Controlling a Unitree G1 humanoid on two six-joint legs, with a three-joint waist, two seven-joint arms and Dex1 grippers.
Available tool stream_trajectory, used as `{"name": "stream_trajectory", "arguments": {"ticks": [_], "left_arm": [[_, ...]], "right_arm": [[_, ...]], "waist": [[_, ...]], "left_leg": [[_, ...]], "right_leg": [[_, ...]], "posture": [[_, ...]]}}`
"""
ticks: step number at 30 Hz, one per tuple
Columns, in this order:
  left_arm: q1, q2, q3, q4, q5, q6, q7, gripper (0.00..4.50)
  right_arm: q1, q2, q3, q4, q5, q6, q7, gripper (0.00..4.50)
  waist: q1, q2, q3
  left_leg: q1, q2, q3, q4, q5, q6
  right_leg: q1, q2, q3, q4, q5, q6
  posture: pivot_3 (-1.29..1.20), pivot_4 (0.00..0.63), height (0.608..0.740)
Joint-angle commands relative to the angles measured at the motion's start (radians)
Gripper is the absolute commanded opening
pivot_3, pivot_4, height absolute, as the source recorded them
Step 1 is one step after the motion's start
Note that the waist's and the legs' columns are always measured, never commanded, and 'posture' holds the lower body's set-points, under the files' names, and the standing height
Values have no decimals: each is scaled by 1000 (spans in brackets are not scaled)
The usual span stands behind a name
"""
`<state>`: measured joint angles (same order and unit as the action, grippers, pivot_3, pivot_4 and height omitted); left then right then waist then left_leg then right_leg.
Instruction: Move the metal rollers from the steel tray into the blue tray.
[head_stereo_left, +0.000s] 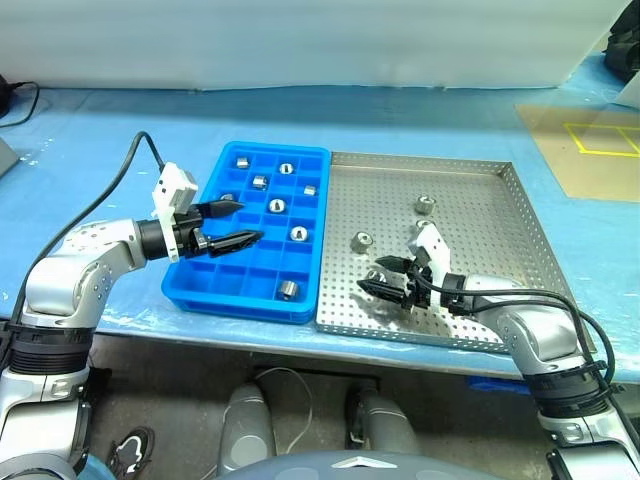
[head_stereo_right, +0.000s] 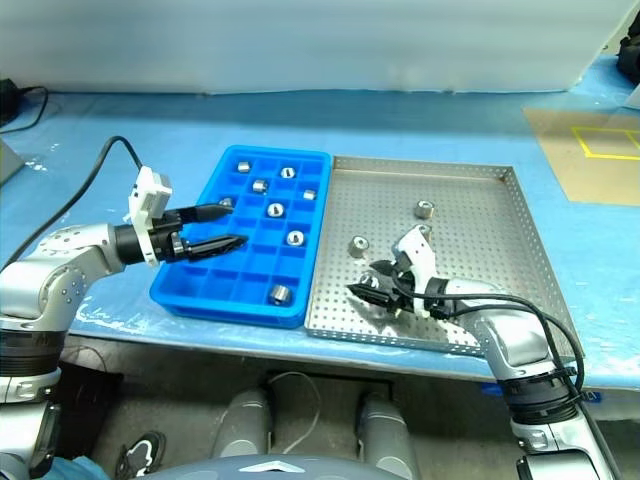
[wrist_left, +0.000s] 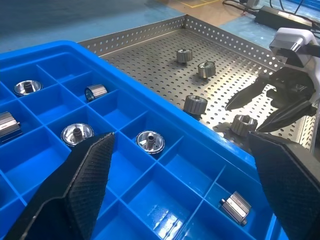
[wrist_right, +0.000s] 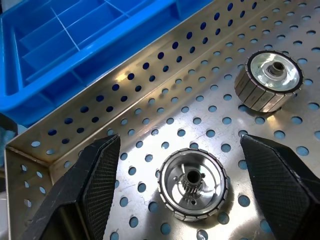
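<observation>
A blue-covered table (head_stereo_left: 90, 130) filled the middle of the head views, with a tan mat (head_stereo_left: 585, 150) marked in yellow lines at the upper right. On the table, right of centre, lay the steel tray (head_stereo_left: 500, 215), its perforated floor bright and its low rim raised all round. Pressed against its left side lay the narrower blue tray (head_stereo_left: 205, 285), divided into small square compartments.

The left gripper (head_stereo_left: 238, 224) reached in from the left of the frame and hung over the left part of the blue tray, its two black fingers spread apart and holding nothing. The right gripper (head_stereo_left: 384, 277) came in from the lower right and sat low over the near-left part of the steel tray, fingers parted — in the right wrist view one roller (wrist_right: 192, 184) lay on the floor between the two fingertips, not clamped by them.

The metal rollers were split between both trays. In the steel tray one (head_stereo_left: 425, 205) lay toward the upper middle, another (head_stereo_left: 361, 240) sat left of centre, and further ones lay by the right gripper, with one (wrist_right: 269, 80) just beyond its fingers. In the blue tray several sat in separate compartments — among them one (head_stereo_left: 240, 160) near the far left corner, one (head_stereo_left: 277, 206) mid-tray and one (head_stereo_left: 288, 290) near the front edge.
</observation>
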<state>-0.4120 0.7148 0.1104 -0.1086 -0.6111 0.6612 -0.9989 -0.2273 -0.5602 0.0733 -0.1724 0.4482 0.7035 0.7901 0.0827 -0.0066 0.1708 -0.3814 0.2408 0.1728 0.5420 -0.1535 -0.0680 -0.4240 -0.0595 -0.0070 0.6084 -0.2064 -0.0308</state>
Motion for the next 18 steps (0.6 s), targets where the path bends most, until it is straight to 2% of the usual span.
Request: {"name": "stream_trajectory", "arguments": {"ticks": [1, 12, 14, 17, 18], "left_arm": [[-13, 9, 8, -24, -2, -13, -7, 4500], [-7, 4, 5, -31, -3, -12, -5, 4500], [-7, 5, 6, -33, -4, -11, -5, 4500], [-4, 7, 7, -37, -5, -9, -6, 4500], [-3, 8, 7, -38, -6, -8, -6, 4500]], "right_arm": [[-1, 9, 7, 2, -13, -31, 4, 3922], [19, 38, 56, 74, -120, -141, -19, 3922], [27, 37, 70, 86, -146, -174, -18, 3548], [29, 44, 67, 112, -170, -197, -35, 2712], [27, 48, 62, 120, -169, -202, -34, 2712]], "waist": [[0, 0, 0], [-3, 0, 0], [-6, 0, 0], [-8, 0, 0], [-8, 0, 0]], "left_leg": [[0, 0, 0, 0, 0, 0], [0, 0, 0, 0, 0, 0], [1, 0, 0, 0, 0, 0], [1, 0, 0, 0, 0, 0], [1, 0, 0, 0, 0, 0]], "right_leg": [[0, 0, 0, 0, 0, 1], [0, 0, 0, 0, 0, -1], [0, 0, 0, 0, 0, 0], [1, 0, 0, 0, 0, 0], [1, 0, 0, 0, 0, 0]], "posture": [[-45, 150, 740], [-46, 150, 740], [-46, 150, 740], [-47, 150, 740], [-47, 150, 740]]}}
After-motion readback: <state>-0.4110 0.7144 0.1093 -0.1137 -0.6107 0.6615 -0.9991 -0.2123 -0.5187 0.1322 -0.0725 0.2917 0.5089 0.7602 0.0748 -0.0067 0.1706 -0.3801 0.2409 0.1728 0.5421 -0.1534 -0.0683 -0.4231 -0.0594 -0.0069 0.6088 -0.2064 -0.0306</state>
